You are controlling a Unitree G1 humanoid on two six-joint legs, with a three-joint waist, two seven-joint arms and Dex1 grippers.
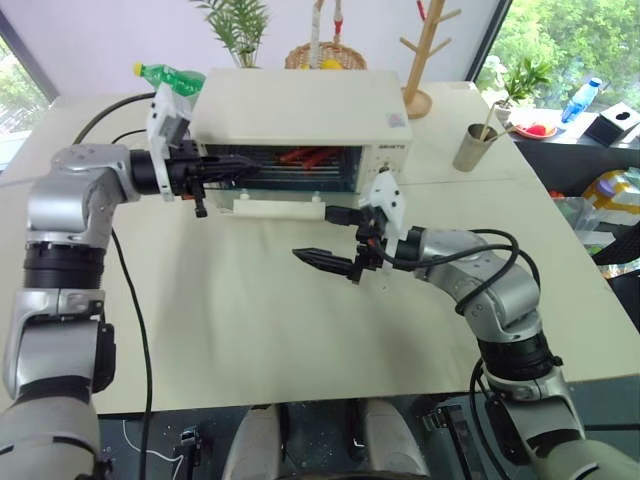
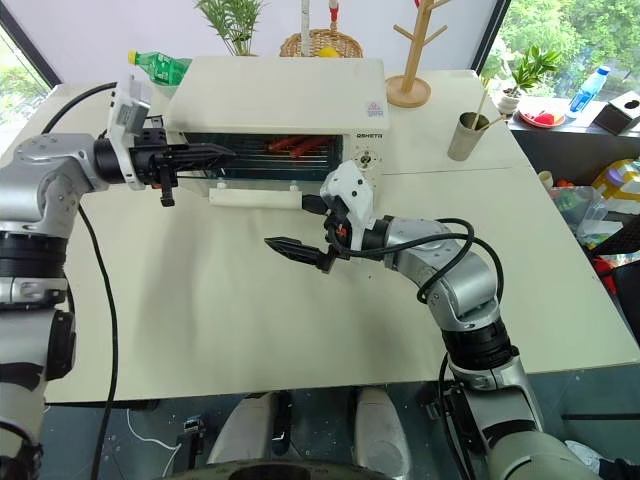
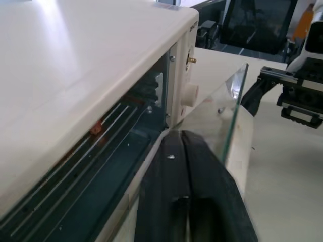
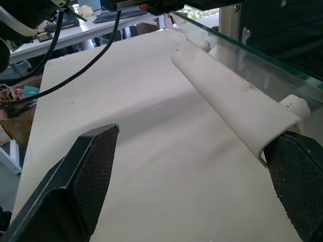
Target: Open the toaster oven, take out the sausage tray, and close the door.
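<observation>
The cream-white toaster oven [image 1: 300,105] stands at the back of the table. Its glass door [image 1: 285,185] hangs part-way open, with the white bar handle [image 1: 278,208] at the front. Red sausages [image 1: 305,156] lie inside on the sausage tray, whose metal I cannot make out. My left gripper [image 1: 243,162] is shut and points into the opening from the left, above the door [image 3: 234,111]; I see nothing between its fingers [image 3: 186,166]. My right gripper [image 1: 322,236] stands open in front of the door, one finger [image 4: 298,176] by the handle's [image 4: 232,96] right end, the other [image 4: 91,171] over bare table.
Behind the oven are a green bottle [image 1: 170,75], a basket [image 1: 325,55], a plant and a wooden peg stand [image 1: 420,60]. A cup with a straw [image 1: 478,145] stands right of the oven. Black cables [image 1: 135,300] run along the table's left side.
</observation>
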